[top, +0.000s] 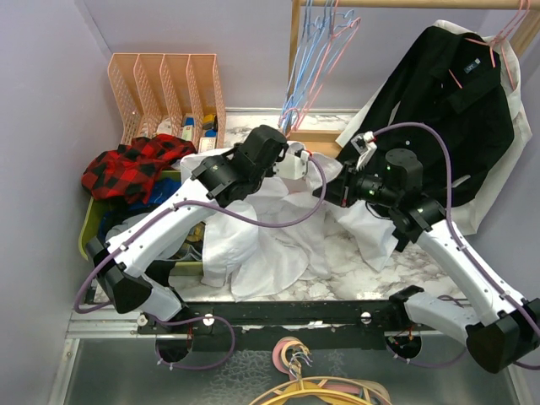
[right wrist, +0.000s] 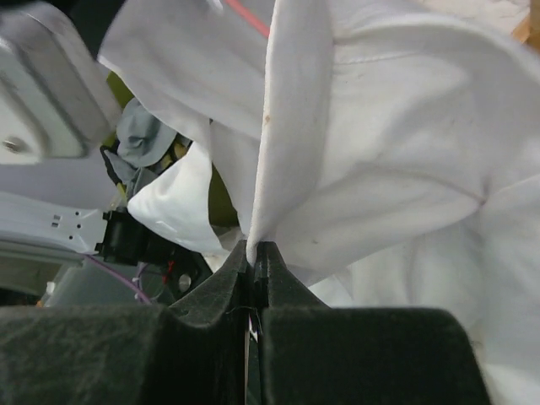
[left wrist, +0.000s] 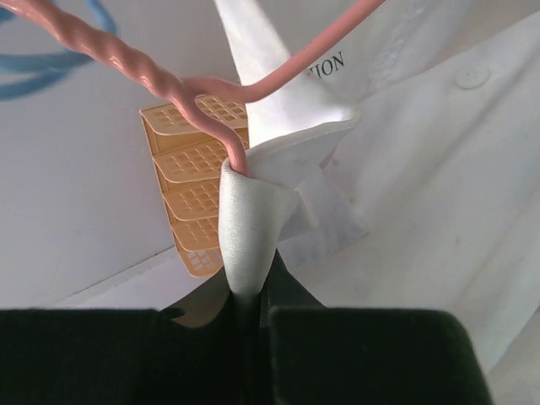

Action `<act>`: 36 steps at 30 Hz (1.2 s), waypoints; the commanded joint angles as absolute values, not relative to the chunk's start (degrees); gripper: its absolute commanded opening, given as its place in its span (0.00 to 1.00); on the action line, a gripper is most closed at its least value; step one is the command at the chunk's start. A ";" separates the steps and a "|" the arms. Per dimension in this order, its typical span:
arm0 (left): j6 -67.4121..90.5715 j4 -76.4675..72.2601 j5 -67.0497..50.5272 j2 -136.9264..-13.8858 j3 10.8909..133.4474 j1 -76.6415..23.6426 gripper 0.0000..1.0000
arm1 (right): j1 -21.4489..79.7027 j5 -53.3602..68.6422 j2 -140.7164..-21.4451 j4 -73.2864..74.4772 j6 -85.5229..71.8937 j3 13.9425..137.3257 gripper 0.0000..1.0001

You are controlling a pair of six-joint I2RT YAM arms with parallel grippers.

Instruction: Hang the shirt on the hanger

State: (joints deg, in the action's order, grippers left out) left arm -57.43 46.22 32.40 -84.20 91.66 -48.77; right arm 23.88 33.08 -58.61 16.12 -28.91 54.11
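The white shirt lies crumpled across the middle of the table, with its upper part lifted between the two arms. My left gripper is shut on a narrow fold of the shirt's collar area. The pink hanger shows its twisted neck there, and one wire runs into that fold. In the top view the left gripper and the right gripper are close together over the shirt. My right gripper is shut on another fold of the shirt. A short piece of the hanger wire shows above it.
A peach file rack stands at the back left. A red-and-black plaid shirt hangs over a green bin. Blue and pink hangers hang from a wooden rail. A black shirt hangs at the right. Loose hangers lie below the arm bases.
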 commanded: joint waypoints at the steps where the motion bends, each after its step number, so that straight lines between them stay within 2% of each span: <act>1: -52.74 40.68 33.08 -83.53 93.69 -48.91 0.00 | 23.64 39.49 -60.20 13.17 -31.17 51.04 0.01; 13: -50.07 40.48 31.13 -82.06 90.82 -48.13 0.00 | 23.64 51.40 -63.15 -7.42 -42.14 47.87 0.01; 15: -52.82 38.74 33.30 -81.10 87.36 -48.13 0.00 | 23.64 48.88 -62.38 -4.91 -40.42 50.28 0.01; 19: -59.86 33.39 37.86 -77.87 79.11 -46.68 0.00 | 23.56 40.47 -63.18 9.56 -32.28 58.19 0.01; 24: -58.92 32.09 37.71 -75.71 78.93 -44.70 0.00 | 23.55 38.28 -62.76 14.50 -30.08 60.77 0.01; 29: -52.34 35.25 32.57 -75.40 83.65 -44.21 0.00 | 23.55 41.24 -62.63 11.51 -32.52 56.55 0.01; 36: -42.68 45.66 17.29 -75.44 92.99 -44.21 0.00 | 23.55 45.20 -62.41 1.29 -37.82 48.93 0.01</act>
State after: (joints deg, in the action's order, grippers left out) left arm -49.95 40.27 27.16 -77.34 87.61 -44.36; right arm 23.77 41.71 -63.24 8.64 -34.24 52.01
